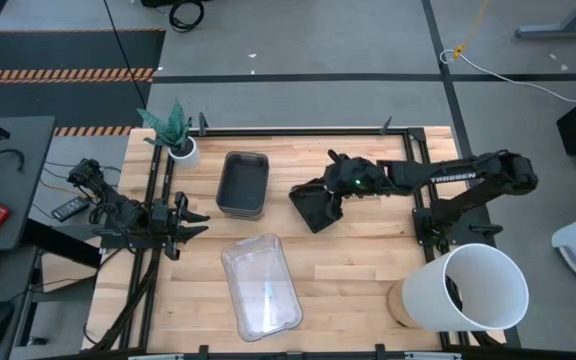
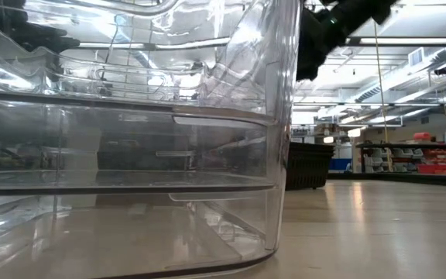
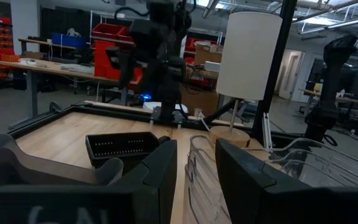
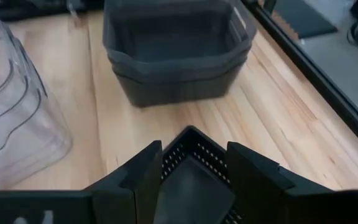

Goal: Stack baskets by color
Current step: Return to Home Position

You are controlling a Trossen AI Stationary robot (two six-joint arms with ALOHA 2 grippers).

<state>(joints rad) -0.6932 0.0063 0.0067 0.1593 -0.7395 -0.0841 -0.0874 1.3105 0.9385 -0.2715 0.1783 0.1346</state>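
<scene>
A black slotted tray lies flat on the table's middle, turned at a slant. My right gripper hovers just above it, open and tipped downward, and the tray shows past its fingers. Two dark-grey baskets sit nested toward the far side, left of the tray. A nested stack of clear baskets rests near the front edge and fills the low view. My left gripper waits open at the table's left edge, with nothing between its fingers.
A big white lamp stands at the front right corner, beside the right arm's base. A small white plant pot sits at the far left corner. Black frame rails run along the table's edges. Bare wood lies between the clear stack and the lamp.
</scene>
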